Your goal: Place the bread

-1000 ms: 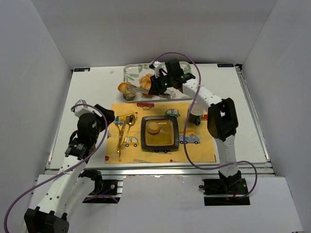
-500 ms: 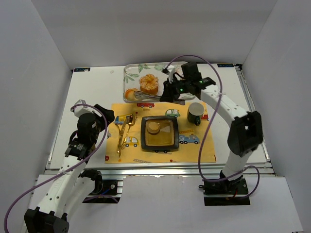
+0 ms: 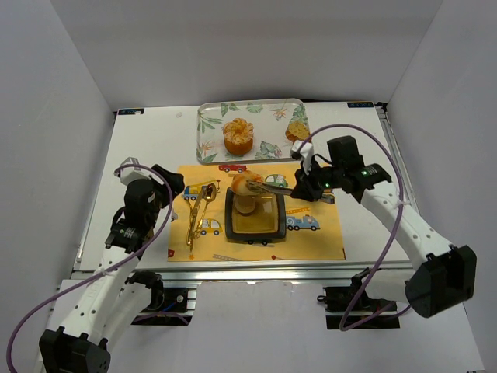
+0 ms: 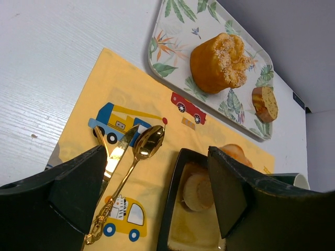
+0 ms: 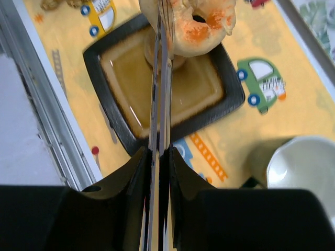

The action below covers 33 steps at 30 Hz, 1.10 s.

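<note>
My right gripper (image 3: pixel 304 189) (image 5: pixel 159 157) is shut on metal tongs (image 3: pixel 273 186) (image 5: pixel 160 94). The tongs' tips pinch a round piece of bread (image 3: pixel 247 183) (image 5: pixel 196 23) (image 4: pixel 233 153), held just above the far edge of the black square plate (image 3: pixel 230 221) (image 5: pixel 112 112) (image 4: pixel 175 209). Another pale bread round (image 3: pixel 247 205) (image 4: pixel 198 192) lies on the plate under it. My left gripper (image 3: pixel 159 180) (image 4: pixel 157 193) hangs open with nothing in it, over the left side of the yellow placemat (image 3: pixel 318 233).
A leaf-patterned tray (image 3: pixel 203 132) (image 4: pixel 157 63) at the back holds an orange pastry (image 3: pixel 238 136) (image 4: pixel 220 63) and a bread slice (image 3: pixel 296 132) (image 4: pixel 265 103). Gold cutlery (image 3: pixel 198 210) (image 4: pixel 138 157) lies left of the plate. A mug (image 5: pixel 293 162) stands right of it.
My right arm swung the tongs with the bread from the tray's left corner forward to above the plate. The left arm stayed still.
</note>
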{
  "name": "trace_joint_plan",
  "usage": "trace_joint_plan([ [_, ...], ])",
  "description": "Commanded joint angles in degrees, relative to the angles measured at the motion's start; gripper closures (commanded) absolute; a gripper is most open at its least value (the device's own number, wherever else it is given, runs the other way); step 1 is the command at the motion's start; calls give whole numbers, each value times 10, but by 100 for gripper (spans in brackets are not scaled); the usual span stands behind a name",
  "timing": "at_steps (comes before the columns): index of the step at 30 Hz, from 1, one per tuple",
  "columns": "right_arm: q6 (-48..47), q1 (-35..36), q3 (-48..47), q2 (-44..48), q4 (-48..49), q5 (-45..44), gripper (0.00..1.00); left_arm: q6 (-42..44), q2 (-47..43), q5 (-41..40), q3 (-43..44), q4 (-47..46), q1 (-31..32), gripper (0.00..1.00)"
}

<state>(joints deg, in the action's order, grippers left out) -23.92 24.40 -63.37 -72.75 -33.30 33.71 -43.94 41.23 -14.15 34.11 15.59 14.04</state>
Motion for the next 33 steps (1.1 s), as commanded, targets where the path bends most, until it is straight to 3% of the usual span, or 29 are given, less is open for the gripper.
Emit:
trace_joint_plan([
  [1,-41,-7,34,51,-4,-20,97,5,3,13,-4,-19,-2,13],
  [11,-102,-7,118,88,-13,-26,90,6,6,19,0,-17,-2,13],
  [18,-118,-7,119,97,-26,-11,65,-2,-15,12,-9,-10,-2,13],
  [21,-109,-7,107,100,-29,-2,60,-3,-19,11,-10,-9,-2,13],
  [33,-108,-7,81,132,-51,6,57,-2,-9,16,-6,-17,-2,13],
])
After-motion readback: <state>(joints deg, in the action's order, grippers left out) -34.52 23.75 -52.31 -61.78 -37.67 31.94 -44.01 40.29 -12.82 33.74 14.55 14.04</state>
